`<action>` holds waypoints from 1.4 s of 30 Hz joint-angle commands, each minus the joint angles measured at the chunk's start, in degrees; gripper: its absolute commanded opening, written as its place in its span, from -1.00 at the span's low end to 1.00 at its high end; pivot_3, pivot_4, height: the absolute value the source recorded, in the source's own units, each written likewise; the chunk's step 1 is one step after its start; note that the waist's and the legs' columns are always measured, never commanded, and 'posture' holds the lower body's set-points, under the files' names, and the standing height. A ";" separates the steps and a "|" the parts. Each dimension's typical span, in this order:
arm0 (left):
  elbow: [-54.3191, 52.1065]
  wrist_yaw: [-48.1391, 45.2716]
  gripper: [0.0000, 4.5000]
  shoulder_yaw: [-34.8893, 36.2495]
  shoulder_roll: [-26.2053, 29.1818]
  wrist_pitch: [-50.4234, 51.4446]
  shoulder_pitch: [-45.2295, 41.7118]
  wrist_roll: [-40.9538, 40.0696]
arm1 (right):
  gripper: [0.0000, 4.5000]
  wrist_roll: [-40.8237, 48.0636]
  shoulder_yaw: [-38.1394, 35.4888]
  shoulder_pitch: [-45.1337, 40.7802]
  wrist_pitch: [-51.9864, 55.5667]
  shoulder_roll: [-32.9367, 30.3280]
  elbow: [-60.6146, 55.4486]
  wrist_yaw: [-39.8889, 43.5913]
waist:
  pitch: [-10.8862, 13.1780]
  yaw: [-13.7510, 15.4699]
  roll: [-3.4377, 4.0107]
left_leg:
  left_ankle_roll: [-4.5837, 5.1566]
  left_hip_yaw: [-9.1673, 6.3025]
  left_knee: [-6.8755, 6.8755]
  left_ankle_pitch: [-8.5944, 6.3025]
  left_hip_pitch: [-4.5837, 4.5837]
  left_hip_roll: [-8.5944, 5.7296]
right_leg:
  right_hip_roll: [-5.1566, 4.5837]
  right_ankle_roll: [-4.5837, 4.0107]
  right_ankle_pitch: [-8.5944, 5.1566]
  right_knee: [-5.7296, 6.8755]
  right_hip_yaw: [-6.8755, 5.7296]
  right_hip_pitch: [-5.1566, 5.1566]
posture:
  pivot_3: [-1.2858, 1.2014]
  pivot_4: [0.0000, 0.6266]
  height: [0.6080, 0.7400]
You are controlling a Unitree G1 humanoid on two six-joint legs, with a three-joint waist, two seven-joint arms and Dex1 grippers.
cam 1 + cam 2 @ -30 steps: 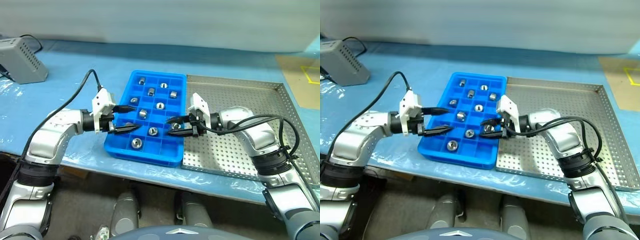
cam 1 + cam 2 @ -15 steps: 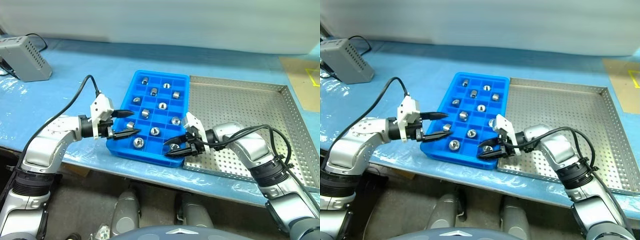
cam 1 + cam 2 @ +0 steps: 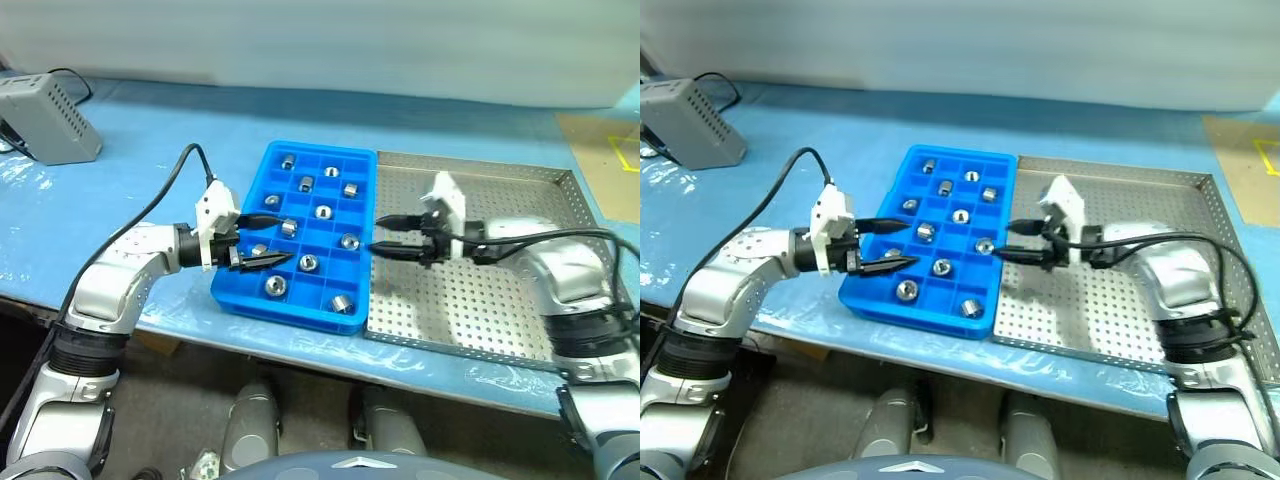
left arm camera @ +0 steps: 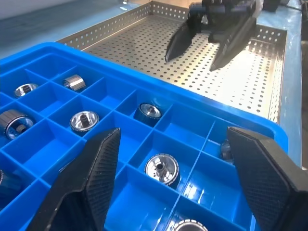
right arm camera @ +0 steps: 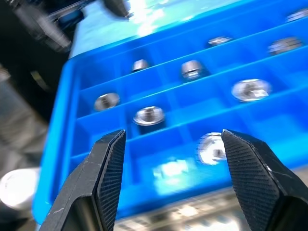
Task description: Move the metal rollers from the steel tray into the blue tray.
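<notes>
The blue tray [image 3: 290, 311] lies left of the steel tray [image 3: 480, 300], edge to edge. Several metal rollers sit in its compartments, among them one [image 3: 343, 303] in the near right corner, one [image 3: 275, 286] near the front and one [image 3: 349, 241] at the right side. My left gripper [image 3: 282, 238] hovers open and empty over the tray's left part, with rollers [image 4: 161, 168] below its fingers [image 4: 91, 183]. My right gripper [image 3: 379, 234] is open and empty above the seam between the two trays, pointing at the blue tray. Rollers [image 5: 149, 115] lie ahead of it.
A grey box [image 3: 50, 120] with a black cable stands at the far left on the blue table cover. The table's front edge runs just below both trays. A brown patch with yellow tape [image 3: 620, 150] lies at the far right.
My right gripper opened, left a roller in the blue tray's near right compartment, and drew back to the right toward the steel tray. The left gripper has stayed put.
</notes>
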 commanded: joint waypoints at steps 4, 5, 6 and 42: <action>5.44 5.19 0.65 3.37 -3.30 -3.04 -1.46 0.73 | 0.46 2.24 -14.89 12.27 3.14 -1.99 -9.29 -9.87 | -0.01 -0.45 0.00 | 0.03 0.01 -0.07 -0.01 0.00 -0.01 | 0.03 0.01 -0.01 -0.13 0.00 0.01 | -0.17 -0.52 1.00; 6.52 5.76 0.65 3.28 -4.04 -3.64 -1.52 1.14 | 0.46 2.00 -15.90 14.03 3.16 -1.19 -9.59 -11.81 | -0.01 -0.76 0.00 | 0.03 0.01 -0.06 -0.01 0.00 -0.01 | 0.03 0.01 -0.01 -0.14 0.00 0.03 | -0.17 -0.52 1.00; 7.54 6.37 0.65 3.34 -4.77 -3.92 -1.69 1.20 | 0.46 1.82 -16.59 15.53 2.92 0.14 -9.80 -13.95 | -0.03 -1.22 -0.02 | 0.03 0.01 -0.04 -0.01 0.00 -0.02 | 0.03 0.02 -0.01 -0.15 0.00 0.03 | -0.18 -0.52 1.00; 0.67 19.33 0.65 5.34 -10.08 -0.25 -0.02 -0.66 | 0.46 -6.33 -8.70 10.29 -8.95 9.41 -2.48 -27.41 | -0.04 -4.36 -0.01 | 0.13 -0.01 0.01 -0.06 -0.11 -0.05 | 0.05 0.04 0.02 -0.29 -0.02 0.04 | -0.16 -0.52 1.00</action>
